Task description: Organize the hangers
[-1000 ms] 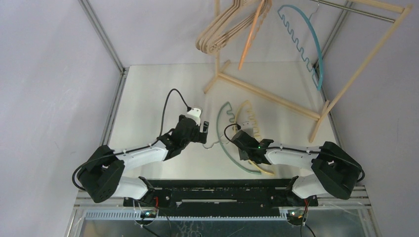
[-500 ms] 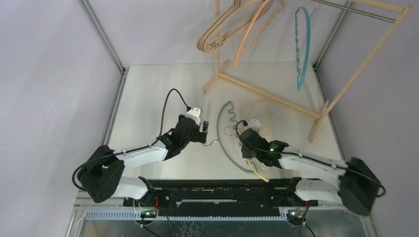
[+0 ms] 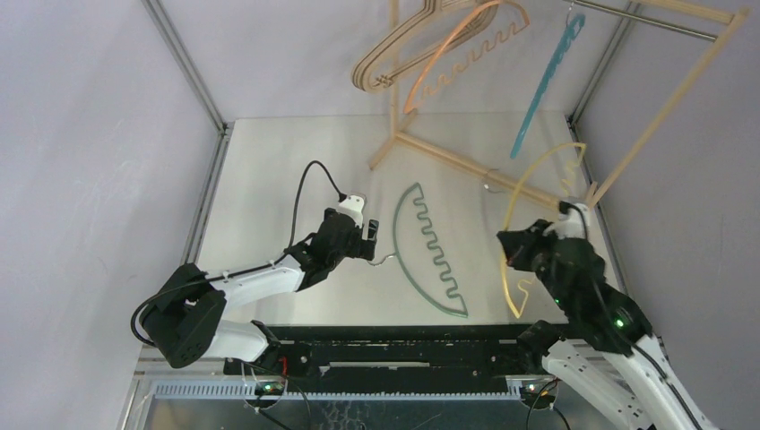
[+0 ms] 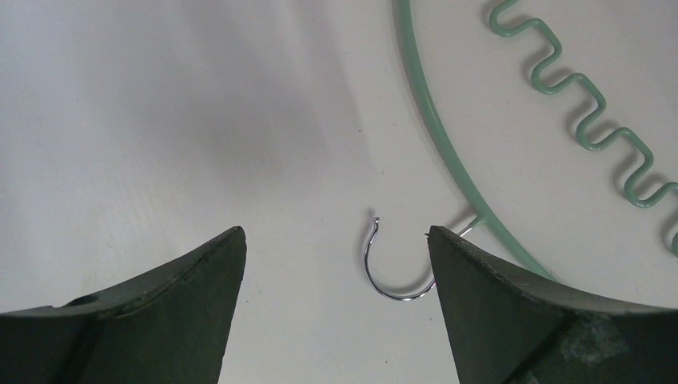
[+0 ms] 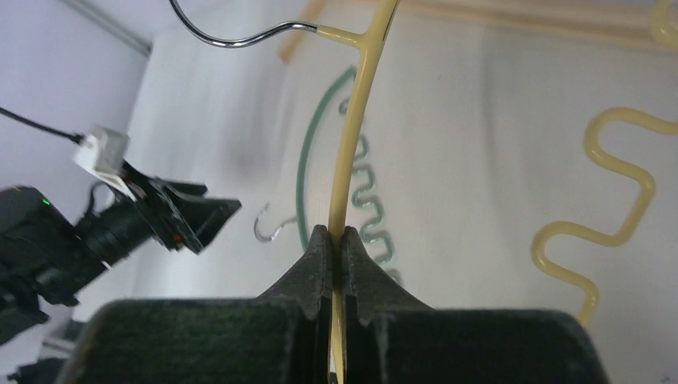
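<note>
Top: right end effector [image 3: 509,253] clamped on yellow hanger [image 3: 529,175], held up off worktop [image 3: 269,179] nr rack [image 3: 484,170]. Teal hanger [image 3: 434,249] lies flat; left end effector [image 3: 372,240] spread wide by its hook [image 3: 387,260], holding nothing.
L wrist: hook lies btwn the fingers [image 4: 160,304], untouched.
R wrist: fingertips pinch the yellow arch.

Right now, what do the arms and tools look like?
White links, black joints on left arm and right arm. Black left tool and right tool, two wedge-shaped fingers each. Black cable loops from the left wrist's white block; green light on right arm.
</note>
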{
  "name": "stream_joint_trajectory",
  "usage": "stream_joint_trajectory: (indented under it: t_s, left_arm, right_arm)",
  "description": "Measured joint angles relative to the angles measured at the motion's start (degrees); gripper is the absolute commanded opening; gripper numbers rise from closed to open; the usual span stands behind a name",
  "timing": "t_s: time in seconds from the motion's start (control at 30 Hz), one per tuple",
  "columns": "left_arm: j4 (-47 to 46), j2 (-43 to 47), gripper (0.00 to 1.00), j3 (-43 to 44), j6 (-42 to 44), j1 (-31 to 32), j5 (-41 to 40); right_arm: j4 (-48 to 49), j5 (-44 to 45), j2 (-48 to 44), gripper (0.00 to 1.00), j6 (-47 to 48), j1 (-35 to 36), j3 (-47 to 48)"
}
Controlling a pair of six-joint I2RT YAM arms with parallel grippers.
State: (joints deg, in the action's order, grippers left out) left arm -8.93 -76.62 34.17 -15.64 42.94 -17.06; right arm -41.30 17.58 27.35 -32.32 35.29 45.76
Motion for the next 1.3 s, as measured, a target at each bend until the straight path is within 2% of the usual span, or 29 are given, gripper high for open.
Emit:
stream_joint_trajectory:
  t_s: [0.17, 0.37, 0.47, 0.73, 0.87, 1.0, 1.2, 1.3]
  left_arm:
    - [0.0, 0.0, 0.88, 0.0, -0.1, 0.0, 0.9]
    - [0.0, 0.0, 0.89, 0.0, -0.5, 0.0, 1.0]
    - [0.0, 0.0, 0.88, 0.0, -0.5, 0.0, 1.0]
    - [0.0, 0.7, 0.89, 0.0, -0.5, 0.0, 1.0]
    - [0.0, 1.7, 0.88, 0.0, -0.5, 0.0, 1.0]
    - [0.0, 2.4, 0.89, 0.0, -0.4, 0.0, 0.9]
    - [0.1, 2.8, 0.89, 0.0, -0.3, 0.0, 0.8]
    - [0.1, 2.8, 0.89, 0.0, -0.3, 0.0, 0.8]
  right_arm:
    - [-3.7, 5.3, -8.3, 0.0, -0.1, -1.6, 4.4]
    - [-2.5, 10.4, -10.9, 0.0, 0.3, -1.6, 6.6]
    - [-0.5, 10.9, -8.5, 0.0, 1.4, -1.6, 7.6]
    - [10.5, 9.7, 6.3, 0.0, 5.5, -3.8, 17.9]
    - [16.6, 5.8, 13.0, 0.0, 7.2, -9.3, 24.0]
    - [21.0, 0.5, 16.7, 0.0, 6.4, -17.8, 26.6]
    - [26.6, -16.7, 22.7, 0.0, -1.4, -33.7, 27.3]
    - [30.6, -22.1, 25.4, 0.0, -5.7, -36.9, 25.3]
